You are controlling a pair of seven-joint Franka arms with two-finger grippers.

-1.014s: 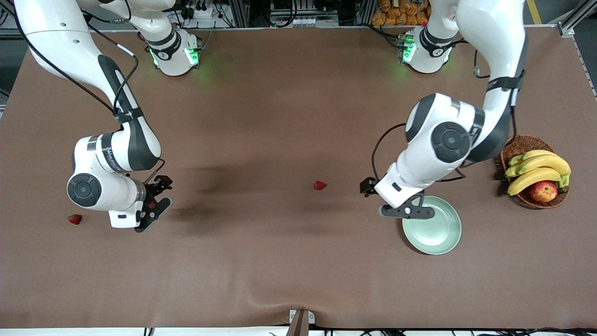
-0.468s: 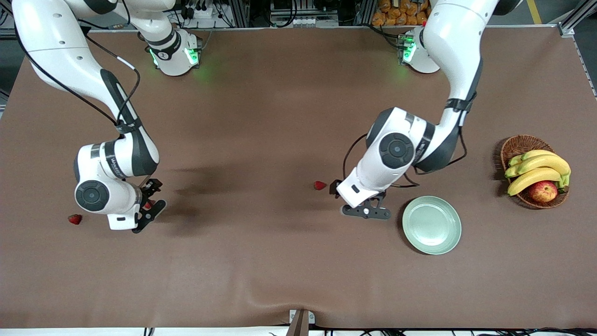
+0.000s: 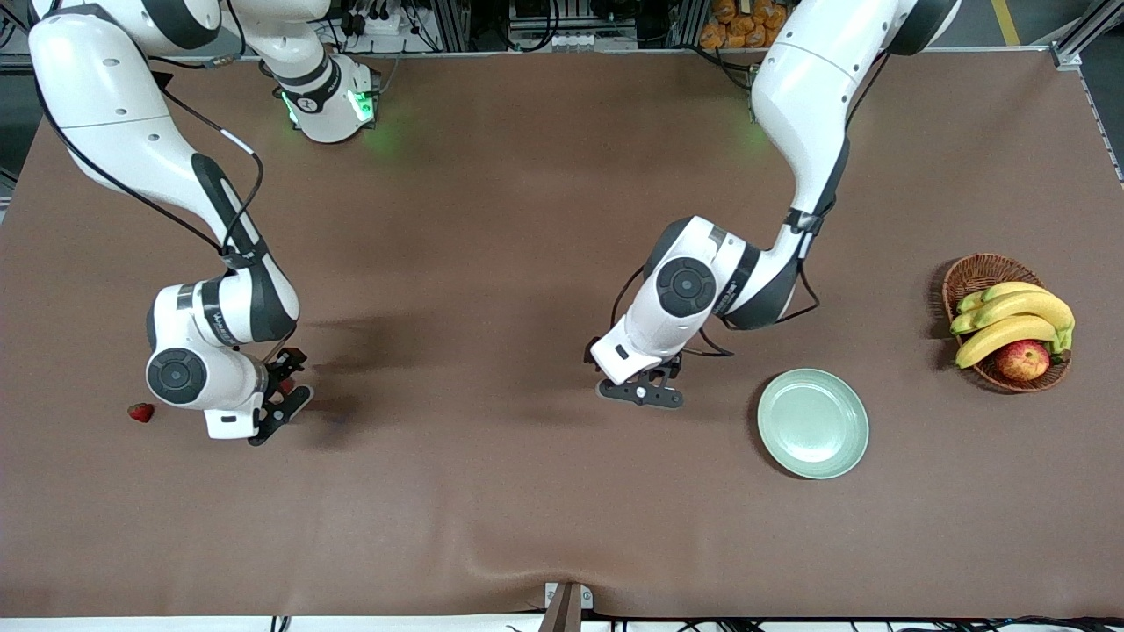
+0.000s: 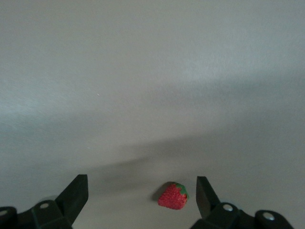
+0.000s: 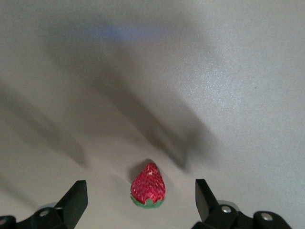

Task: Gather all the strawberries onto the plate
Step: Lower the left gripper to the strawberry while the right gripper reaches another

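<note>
One strawberry (image 5: 148, 187) lies on the brown table between the open fingers of my right gripper (image 5: 140, 191), which hangs low over it (image 3: 285, 384) toward the right arm's end. A second strawberry (image 3: 140, 412) lies beside that gripper, closer to the table's end. The third strawberry (image 4: 173, 196) lies mid-table between the open fingers of my left gripper (image 4: 141, 188); in the front view that gripper (image 3: 645, 386) hides it. The pale green plate (image 3: 812, 423) is empty, toward the left arm's end.
A wicker basket (image 3: 970, 276) with bananas (image 3: 1010, 316) and an apple (image 3: 1023, 360) stands near the left arm's end of the table, past the plate.
My left arm has swung from over the plate's rim to over the middle strawberry. My right gripper has shifted slightly and come lower around its strawberry.
</note>
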